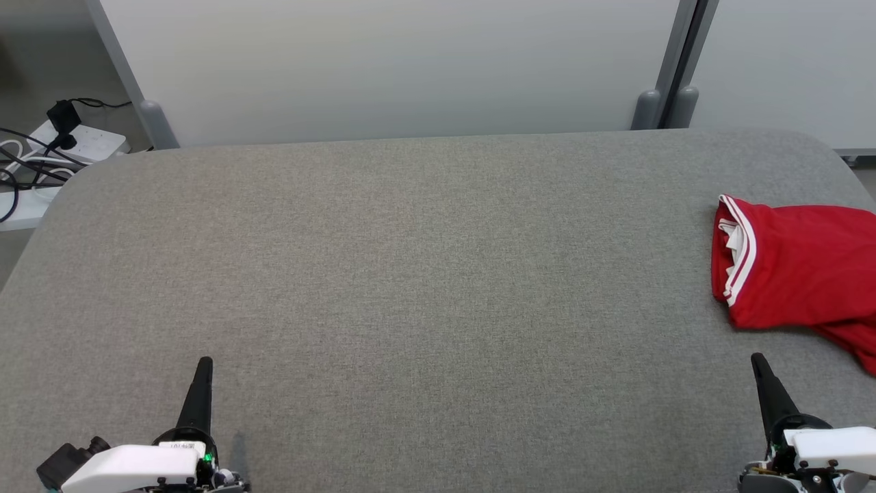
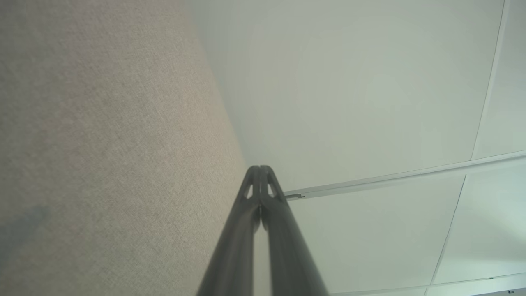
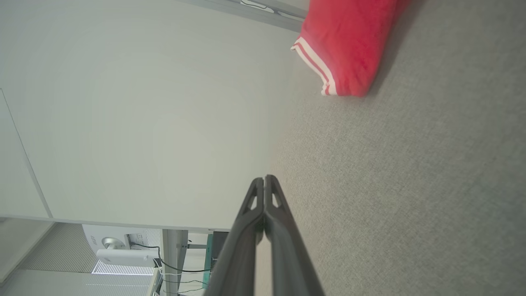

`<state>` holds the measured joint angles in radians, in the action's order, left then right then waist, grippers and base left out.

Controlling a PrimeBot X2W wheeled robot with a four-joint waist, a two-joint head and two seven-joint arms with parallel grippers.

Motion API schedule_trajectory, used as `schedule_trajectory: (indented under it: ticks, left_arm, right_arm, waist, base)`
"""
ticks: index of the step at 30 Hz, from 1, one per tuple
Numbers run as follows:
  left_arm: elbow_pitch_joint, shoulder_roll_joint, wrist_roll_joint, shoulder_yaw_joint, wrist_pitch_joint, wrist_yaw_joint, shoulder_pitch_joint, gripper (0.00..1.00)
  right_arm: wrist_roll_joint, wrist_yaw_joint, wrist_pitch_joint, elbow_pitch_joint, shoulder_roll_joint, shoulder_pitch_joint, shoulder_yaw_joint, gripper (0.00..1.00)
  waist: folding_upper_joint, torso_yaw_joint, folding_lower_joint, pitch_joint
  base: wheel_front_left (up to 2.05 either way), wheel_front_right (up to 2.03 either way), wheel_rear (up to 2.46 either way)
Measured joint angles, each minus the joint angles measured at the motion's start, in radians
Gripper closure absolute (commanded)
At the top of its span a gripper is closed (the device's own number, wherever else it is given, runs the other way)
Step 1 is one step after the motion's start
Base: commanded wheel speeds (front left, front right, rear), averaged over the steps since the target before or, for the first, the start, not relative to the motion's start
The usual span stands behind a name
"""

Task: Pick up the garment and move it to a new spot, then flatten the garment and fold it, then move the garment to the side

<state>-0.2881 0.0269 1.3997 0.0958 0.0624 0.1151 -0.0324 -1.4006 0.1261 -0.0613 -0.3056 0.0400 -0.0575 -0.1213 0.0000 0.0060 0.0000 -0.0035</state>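
The red folded garment with white striped trim (image 1: 801, 267) lies at the far right of the grey fabric-covered table (image 1: 410, 274), a little ahead of my right claw (image 1: 756, 359) and apart from it. Its long axis runs across the table from left to right. The striped edge faces the table's middle, and the other end is cut off by the picture's edge. My right claw and my left claw (image 1: 204, 363) are both closed, fingers pressed together, gripping nothing. The small label (image 1: 179, 446) on my left wrist is too small to read.

Garment (image 1: 801, 267) cut off at right edge — far side unseen.
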Motion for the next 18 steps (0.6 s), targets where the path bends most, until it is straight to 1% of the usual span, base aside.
schedule_trajectory:
  ticks: [13, 18]
  left_arm:
    - [0.013, 0.001, 0.157, -0.007, 0.036, 0.007, -0.018, 1.0]
    - [0.014, 0.001, 0.199, -0.01, 0.044, 0.007, -0.018, 1.0]
  right_arm:
    - [-0.154, 0.0, -0.031, 0.017, 0.0, -0.005, -0.005, 1.0]
    - [-0.195, 0.0, -0.044, 0.029, 0.0, -0.006, -0.007, 1.0]
  waist:
    - [0.0, -0.005, 0.0, 0.005]
    - [0.0, -0.006, 0.0, 0.007]
  base:
    - [0.0, 0.0, 0.0]
    - [0.0, 0.0, 0.0]
